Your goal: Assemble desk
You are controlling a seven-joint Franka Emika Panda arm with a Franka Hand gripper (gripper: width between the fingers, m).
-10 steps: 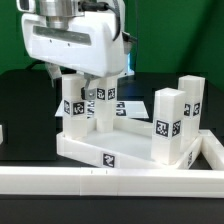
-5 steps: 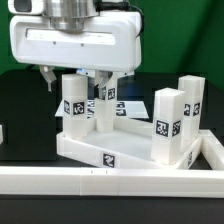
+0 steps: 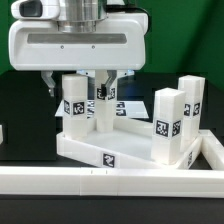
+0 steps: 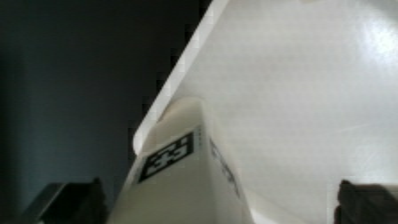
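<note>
The claw [image 3: 78,82] has turned; four legs [image 3: 169,124] stand in the tabletop [image 3: 100,152].

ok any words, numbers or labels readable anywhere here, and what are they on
No words, letters or numbers can be read in either view.
Black-and-white square tags, patterns and not text: on the four legs, e.g. the front left leg and front right leg, and on the tabletop front rim.
Wrist view: one such tag on a white leg, blurred, no text.
</note>
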